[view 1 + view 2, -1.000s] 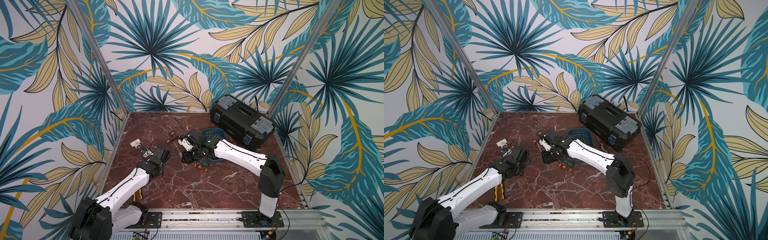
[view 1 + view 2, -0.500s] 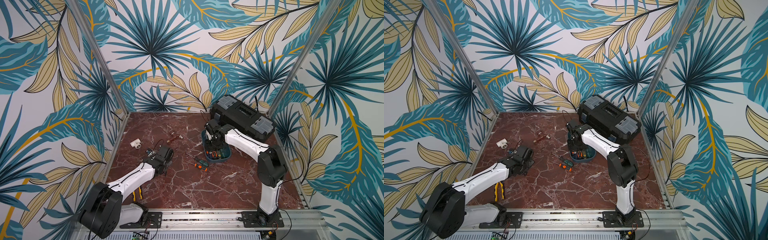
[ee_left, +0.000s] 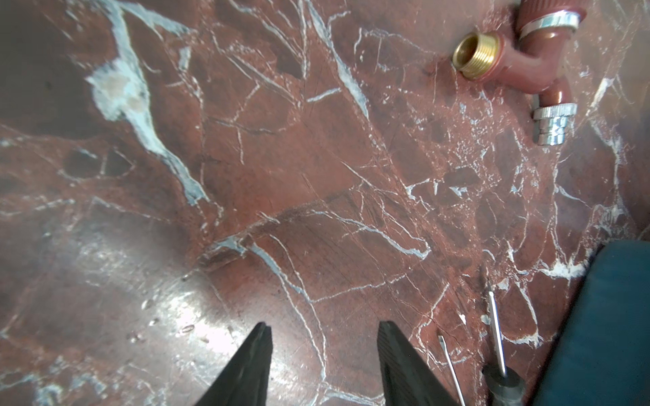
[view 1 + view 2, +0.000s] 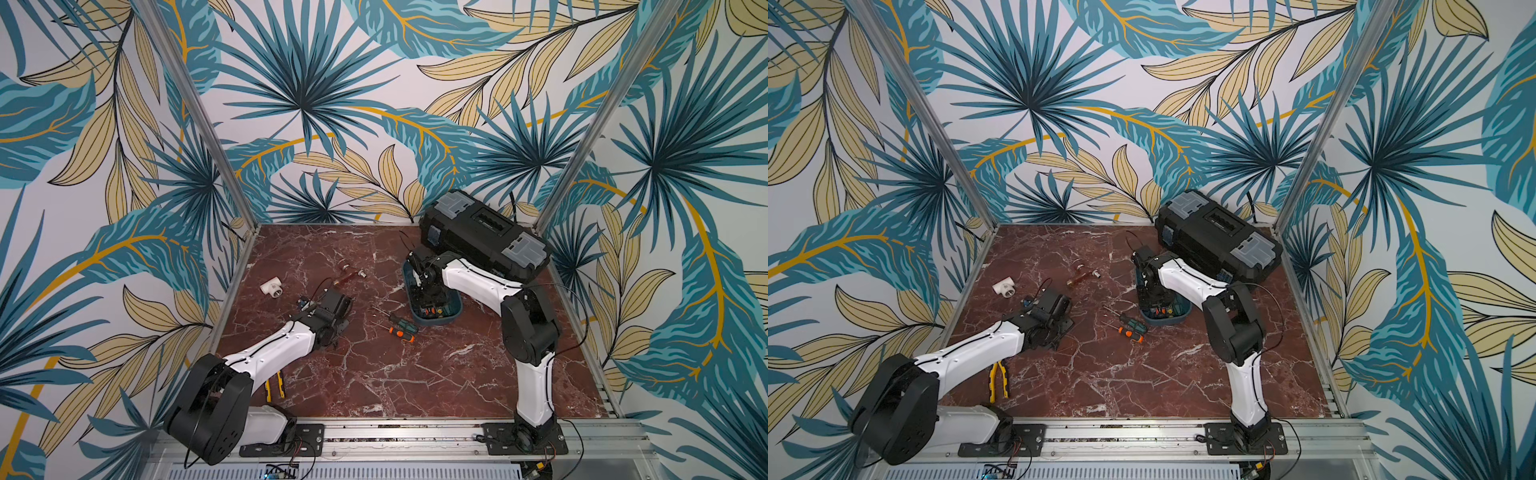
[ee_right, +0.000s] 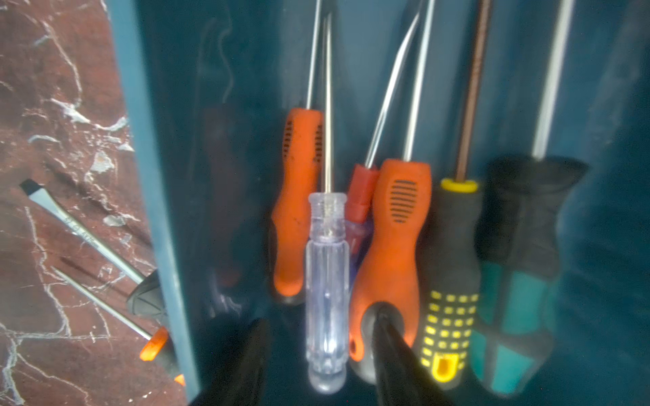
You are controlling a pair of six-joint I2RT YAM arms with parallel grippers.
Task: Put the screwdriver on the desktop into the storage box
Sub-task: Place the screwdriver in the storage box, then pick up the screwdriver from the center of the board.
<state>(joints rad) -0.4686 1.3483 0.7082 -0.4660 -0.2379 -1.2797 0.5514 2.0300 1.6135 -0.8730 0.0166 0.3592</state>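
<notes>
The teal storage box [image 4: 454, 311] sits on the desktop [image 4: 374, 374] in front of the toolbox. My right gripper [image 5: 322, 316] reaches down into it, open, and a clear-handled screwdriver [image 5: 327, 281] lies loose between its fingers. Several more screwdrivers lie beside it in the box, among them an orange-handled one [image 5: 390, 239] and a yellow-and-black one [image 5: 450, 298]. Two screwdrivers lie on the desktop just left of the box, one teal-handled [image 4: 402, 321] and one orange-handled [image 4: 400, 333]. My left gripper [image 3: 323, 325] hovers open over bare marble to their left, holding nothing.
A black toolbox [image 4: 482, 241] stands at the back right, behind the box. A brown tap fitting [image 4: 345, 276] and a white pipe tee [image 4: 272, 286] lie at the back left. Yellow pliers [image 4: 998, 380] lie under the left arm near the front rail.
My right arm swung from the middle of the desktop to the storage box, then opened, leaving the clear-handled screwdriver lying in it. The left arm shifted slightly toward the centre.
</notes>
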